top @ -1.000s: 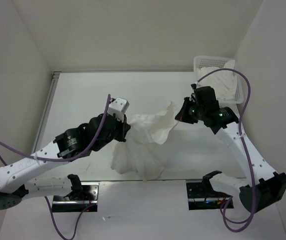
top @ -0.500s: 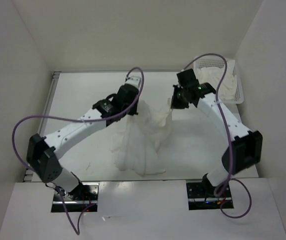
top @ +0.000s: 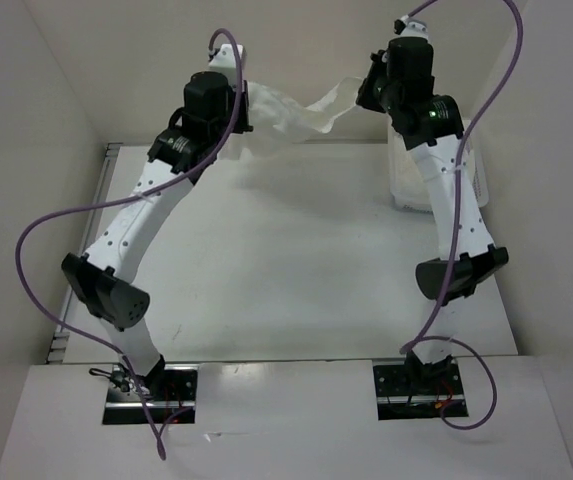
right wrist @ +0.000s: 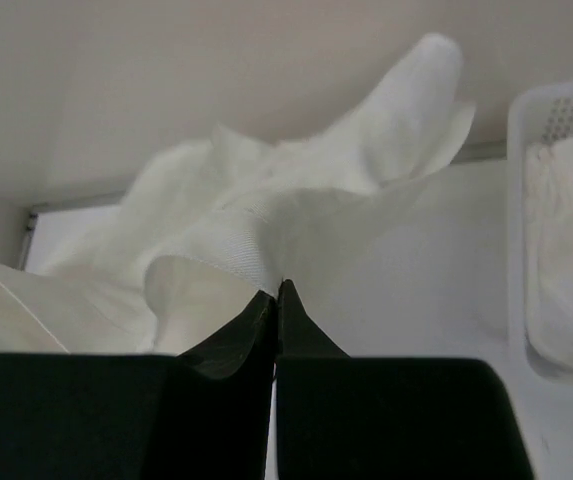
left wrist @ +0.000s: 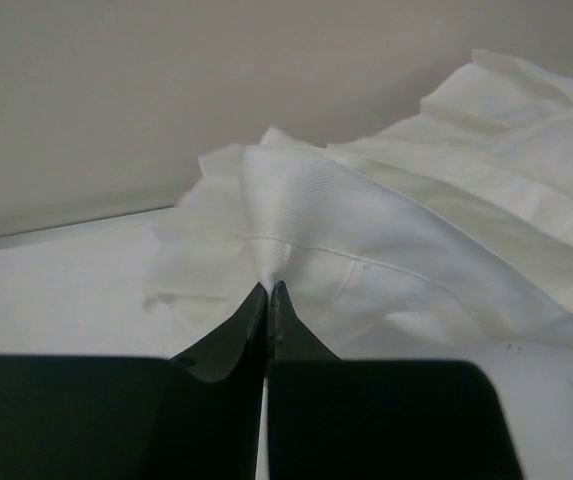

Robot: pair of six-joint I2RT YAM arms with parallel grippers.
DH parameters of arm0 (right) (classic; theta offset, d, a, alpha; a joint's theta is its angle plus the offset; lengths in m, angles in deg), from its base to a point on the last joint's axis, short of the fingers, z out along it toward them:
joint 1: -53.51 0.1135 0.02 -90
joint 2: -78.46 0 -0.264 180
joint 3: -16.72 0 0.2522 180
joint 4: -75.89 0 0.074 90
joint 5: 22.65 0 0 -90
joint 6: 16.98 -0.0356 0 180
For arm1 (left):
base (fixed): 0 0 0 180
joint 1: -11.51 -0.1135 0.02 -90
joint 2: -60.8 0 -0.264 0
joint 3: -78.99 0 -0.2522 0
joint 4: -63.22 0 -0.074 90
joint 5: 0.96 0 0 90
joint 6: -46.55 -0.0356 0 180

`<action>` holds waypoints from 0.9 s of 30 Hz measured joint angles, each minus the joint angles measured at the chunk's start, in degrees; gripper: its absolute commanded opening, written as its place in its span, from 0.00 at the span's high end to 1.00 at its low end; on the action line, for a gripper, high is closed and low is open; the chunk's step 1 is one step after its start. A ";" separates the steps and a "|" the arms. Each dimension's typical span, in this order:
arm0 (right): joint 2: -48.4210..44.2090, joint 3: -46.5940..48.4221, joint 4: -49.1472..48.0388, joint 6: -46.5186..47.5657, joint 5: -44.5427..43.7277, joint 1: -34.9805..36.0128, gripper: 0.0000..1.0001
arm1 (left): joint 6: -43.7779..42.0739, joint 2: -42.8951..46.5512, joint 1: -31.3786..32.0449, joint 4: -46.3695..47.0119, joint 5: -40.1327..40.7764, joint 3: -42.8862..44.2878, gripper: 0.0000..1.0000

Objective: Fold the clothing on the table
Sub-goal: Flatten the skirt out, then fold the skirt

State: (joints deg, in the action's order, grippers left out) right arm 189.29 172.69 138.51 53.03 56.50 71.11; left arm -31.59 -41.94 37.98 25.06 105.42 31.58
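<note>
The clothing (top: 296,115), thin white fabric, hangs stretched between my two grippers, high above the far edge of the table (top: 296,260) near the back wall. My left gripper (top: 244,104) is shut on its left end. The left wrist view has the closed fingertips (left wrist: 269,290) pinching a ribbed fold of the clothing (left wrist: 396,240). My right gripper (top: 368,88) is shut on the right end. In the right wrist view the gripper (right wrist: 278,290) clamps a hemmed edge of the clothing (right wrist: 266,215), which sags away to the left.
A white mesh basket (top: 478,182) stands at the far right of the table, mostly behind my right arm. The right wrist view shows the basket (right wrist: 556,115) with a white cloth heap (right wrist: 571,250) inside. White walls close in the back and both sides.
Both arms have reached up and toward the back wall, lifting the clothing off the table. It was draped on the tabletop; now it hangs in the air between the grippers.
</note>
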 measured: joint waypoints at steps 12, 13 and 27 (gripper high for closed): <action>-27.28 -74.73 -3.37 -5.90 5.27 8.09 0.42 | 15.65 30.99 9.84 8.07 -6.88 -65.37 0.00; -28.13 -77.68 -2.14 -6.36 5.70 9.18 0.42 | 17.44 32.26 11.10 6.64 -7.19 -68.13 0.00; -44.09 -72.81 -0.07 -14.58 3.63 13.20 0.39 | 22.82 34.82 19.91 8.76 -2.38 -63.82 0.00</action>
State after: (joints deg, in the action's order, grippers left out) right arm 145.20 99.89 138.45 38.45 60.13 84.31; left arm -8.77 -7.12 57.90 33.82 103.03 -32.25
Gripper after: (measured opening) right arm 0.609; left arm 1.001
